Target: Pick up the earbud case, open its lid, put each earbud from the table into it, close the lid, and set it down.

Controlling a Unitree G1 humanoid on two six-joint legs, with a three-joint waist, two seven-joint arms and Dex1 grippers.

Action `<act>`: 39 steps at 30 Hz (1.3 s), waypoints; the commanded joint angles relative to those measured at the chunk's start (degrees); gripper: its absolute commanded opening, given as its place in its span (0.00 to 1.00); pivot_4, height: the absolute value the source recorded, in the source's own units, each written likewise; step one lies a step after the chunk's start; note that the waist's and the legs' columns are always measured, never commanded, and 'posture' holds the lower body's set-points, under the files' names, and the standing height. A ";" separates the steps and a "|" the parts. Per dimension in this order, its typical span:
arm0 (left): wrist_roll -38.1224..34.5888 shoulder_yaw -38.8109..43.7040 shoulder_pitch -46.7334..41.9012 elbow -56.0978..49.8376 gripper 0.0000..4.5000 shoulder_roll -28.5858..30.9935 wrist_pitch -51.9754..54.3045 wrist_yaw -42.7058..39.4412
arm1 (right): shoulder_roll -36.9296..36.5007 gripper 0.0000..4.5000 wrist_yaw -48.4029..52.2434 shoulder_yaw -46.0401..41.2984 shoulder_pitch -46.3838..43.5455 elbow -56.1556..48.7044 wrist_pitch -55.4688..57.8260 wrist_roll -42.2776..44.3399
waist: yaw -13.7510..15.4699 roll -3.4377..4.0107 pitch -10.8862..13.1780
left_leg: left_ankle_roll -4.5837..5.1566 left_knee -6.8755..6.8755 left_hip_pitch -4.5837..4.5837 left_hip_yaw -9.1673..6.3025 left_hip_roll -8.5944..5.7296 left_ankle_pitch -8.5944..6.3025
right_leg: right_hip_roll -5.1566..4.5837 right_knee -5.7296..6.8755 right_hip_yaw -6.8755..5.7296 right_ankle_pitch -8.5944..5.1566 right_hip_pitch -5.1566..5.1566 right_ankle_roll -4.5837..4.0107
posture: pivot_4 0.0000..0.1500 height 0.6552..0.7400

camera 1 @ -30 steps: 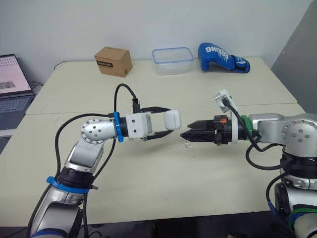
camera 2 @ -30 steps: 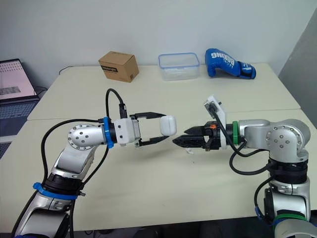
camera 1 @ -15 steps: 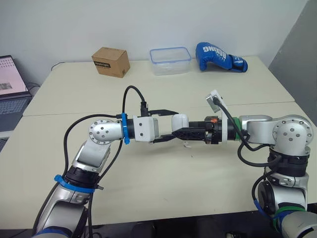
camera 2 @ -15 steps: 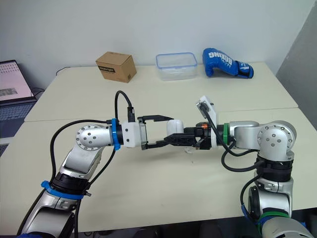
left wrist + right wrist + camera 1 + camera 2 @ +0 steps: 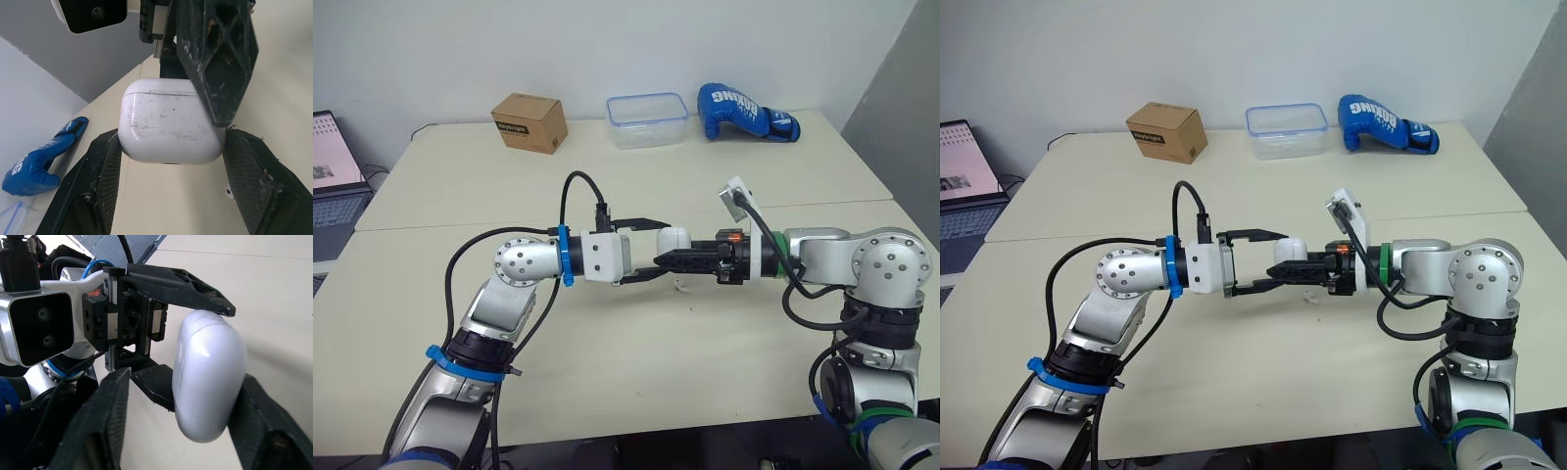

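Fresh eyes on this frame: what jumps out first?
The white earbud case, held above the middle of the table in the jaws of the left gripper. The right gripper meets it head-on, jaws open either side of the case. At the far edge lies a blue boxing glove.

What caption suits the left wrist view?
Left pincer grips a closed white earbud case as the right pincer straddles it.

The two head cameras look forward and down over the table (image 5: 636,343), with its far edge at 12 o'clock. The left wrist camera looks along the left gripper (image 5: 658,248) toward 3 o'clock, the right one along the right gripper (image 5: 666,260) toward 9 o'clock. Both are very near the earbud case (image 5: 171,122), which all four views share.
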 commanded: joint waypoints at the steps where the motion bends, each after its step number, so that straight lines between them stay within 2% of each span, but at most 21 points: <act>1: 0.15 0.05 -1.21 -0.96 0.60 0.00 -1.00 0.41 | 0.05 0.37 0.11 -1.34 -0.92 -1.00 0.44 2.32 | 0.00 0.00 0.00 | 0.00 0.00 0.00 0.00 0.00 0.00 | 0.00 0.00 0.00 0.00 0.00 0.00 | 1.00 0.89; 3: 0.26 0.00 -1.25 -0.66 0.60 0.02 -1.27 0.44 | -0.03 0.21 -0.19 -1.33 -0.86 -1.02 0.45 2.60 | 0.00 0.00 0.00 | 0.00 0.00 0.00 0.00 0.00 0.00 | 0.00 0.00 0.00 0.00 0.00 0.00 | 1.00 0.89; 4: 0.32 -0.03 -1.29 -0.50 0.60 0.02 -1.42 0.45 | -0.08 0.18 -0.27 -1.31 -0.85 -1.00 0.45 2.69 | 0.00 0.00 0.00 | 0.00 0.00 0.00 0.00 0.00 0.00 | 0.00 0.00 0.00 0.00 0.00 0.00 | 1.00 0.89; 10: 0.40 -0.04 -1.19 -0.56 0.60 0.01 -1.37 0.56 | -0.09 0.18 -0.71 -1.11 -0.67 -1.03 0.45 3.40 | -0.01 0.00 0.00 | 0.00 0.00 -0.01 0.01 0.00 0.00 | 0.00 0.00 0.01 0.00 -0.01 0.00 | 1.00 0.89; 11: -0.94 -0.32 -1.20 -1.17 0.60 0.40 1.31 -0.69 | -0.07 0.18 -0.69 -0.97 -0.63 -1.02 0.45 3.55 | -0.01 0.00 0.00 | 0.00 0.00 -0.01 0.01 0.00 0.00 | 0.00 0.00 0.01 0.00 -0.01 0.00 | 1.00 0.89; 13: -3.01 -0.86 -1.13 -3.15 0.77 1.63 6.00 -3.13 | 0.08 0.18 -0.71 -0.84 -0.43 -1.22 0.45 3.81 | -0.04 0.01 0.00 | 0.00 0.00 0.00 0.01 0.00 0.00 | 0.00 0.01 0.01 0.00 -0.01 0.00 | 1.00 0.89; 16: -5.94 -0.45 -0.49 -6.22 0.97 3.38 11.64 -5.50 | 0.26 0.18 -1.03 -0.72 -0.31 -1.31 0.45 4.02 | -0.20 0.02 0.01 | 0.01 -0.01 -0.01 0.00 0.01 0.00 | 0.02 0.02 0.01 0.00 -0.02 0.00 | 1.00 0.89; 17: -6.49 -0.32 -0.27 -6.77 0.99 3.87 12.53 -6.21 | 0.26 0.18 -1.16 -0.69 -0.31 -1.26 0.44 4.11 | -0.20 0.02 0.01 | 0.01 -0.01 -0.01 0.00 0.01 0.00 | 0.02 0.01 0.01 0.00 -0.02 0.00 | 1.00 0.89; 22: -11.43 1.86 0.64 -11.08 0.99 7.28 22.70 -7.58 | -0.70 0.18 -0.71 0.18 -0.68 -1.03 -0.42 3.32 | -0.22 0.03 0.01 | 0.01 -0.02 -0.01 0.00 0.02 -0.01 | 0.03 0.03 0.02 0.00 -0.04 0.00 | 1.00 0.89; 25: -16.51 4.50 0.59 -13.21 0.99 11.75 35.85 -7.35 | -3.16 0.18 1.09 2.88 -1.18 -2.20 -1.76 1.60 | -0.26 0.03 0.02 | 0.02 -0.02 -0.02 0.01 0.02 -0.01 | 0.04 0.04 0.03 -0.01 -0.06 0.01 | 1.00 0.89; 27: -20.74 5.60 -0.86 -13.16 0.99 14.99 45.89 -8.34 | -6.47 0.18 3.91 6.67 -1.57 -4.05 -3.78 -0.62 | -0.29 0.04 0.02 | 0.03 -0.02 -0.02 0.02 0.02 -0.01 | 0.05 0.05 0.04 -0.01 -0.07 0.02 | 1.00 0.89; 31: -25.12 6.07 -4.80 -10.13 0.99 18.01 57.08 -10.03 | -13.44 0.18 11.54 14.19 -2.46 -8.02 -9.35 -5.42 | -0.26 0.03 0.04 | 0.17 -0.02 -0.03 0.00 0.01 -0.09 | 0.06 0.04 0.02 -0.04 -0.06 0.07 | 1.00 0.89; 33: -25.35 5.22 -7.23 -8.06 0.99 17.86 60.45 -9.89 | -17.95 0.18 16.85 19.31 -3.13 -10.10 -13.36 -9.25 | -0.33 0.03 0.04 | 0.16 0.00 -0.03 0.00 0.00 -0.08 | 0.06 0.04 0.01 -0.05 -0.06 0.08 | 1.00 0.89; 36: -21.95 1.20 -10.47 -6.18 0.99 18.06 61.43 -10.44 | -23.45 0.18 23.92 26.95 -5.12 -11.55 -19.36 -15.71 | -0.38 0.01 0.06 | 0.03 -0.01 -0.03 0.00 0.01 -0.01 | 0.06 0.03 0.00 -0.06 -0.06 0.10 | 1.00 0.89; 39: -20.50 -1.46 -12.64 -5.61 0.99 17.60 61.59 -11.69 | -25.88 0.18 28.75 33.09 -7.68 -11.61 -24.36 -21.64 | -0.45 -0.01 0.08 | 0.02 -0.01 -0.03 0.04 0.02 -0.01 | 0.06 0.03 0.02 -0.06 -0.07 0.10 | 1.00 0.89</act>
